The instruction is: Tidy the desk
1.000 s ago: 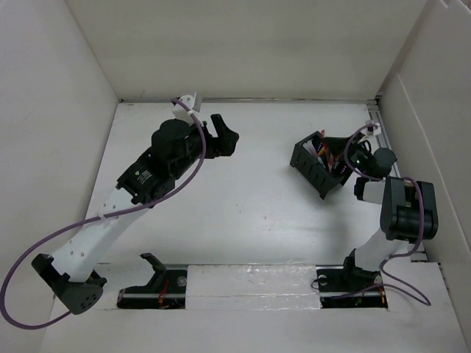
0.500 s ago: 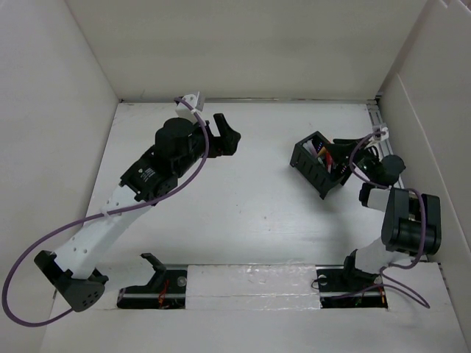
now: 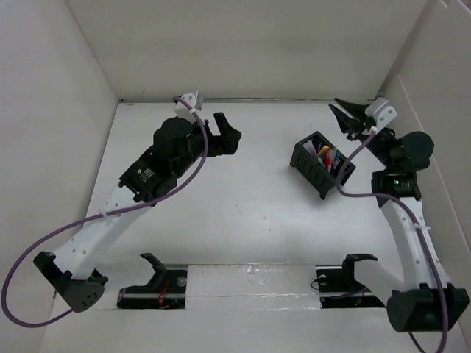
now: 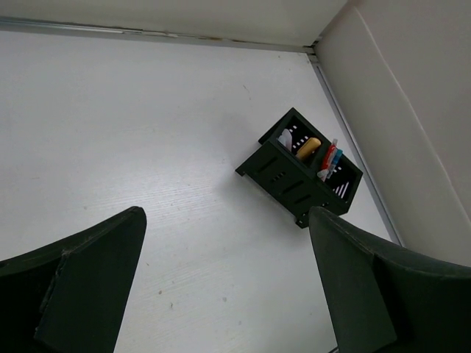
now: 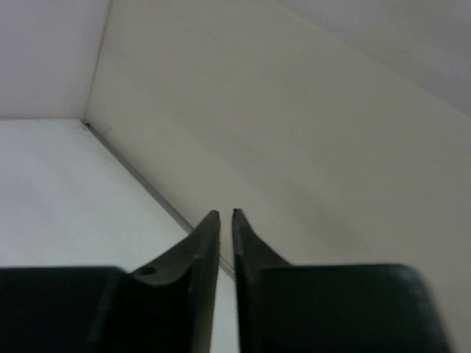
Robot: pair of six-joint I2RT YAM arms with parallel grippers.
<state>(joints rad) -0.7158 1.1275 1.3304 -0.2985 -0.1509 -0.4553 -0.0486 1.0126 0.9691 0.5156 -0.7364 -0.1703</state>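
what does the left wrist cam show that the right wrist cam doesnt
Only the left wrist view: a small black slotted pen-holder box with coloured items standing in it, sitting on the surface ahead of the left gripper, whose fingers are spread wide. Only the right wrist view: the right gripper, its black fingertips a narrow gap apart with nothing between them, aimed at the foot of a white wall. Both: the flat white desk meeting white walls.

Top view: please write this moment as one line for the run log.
left gripper open, empty | right gripper nearly shut, empty, near far right corner | pen holder on desk, untouched
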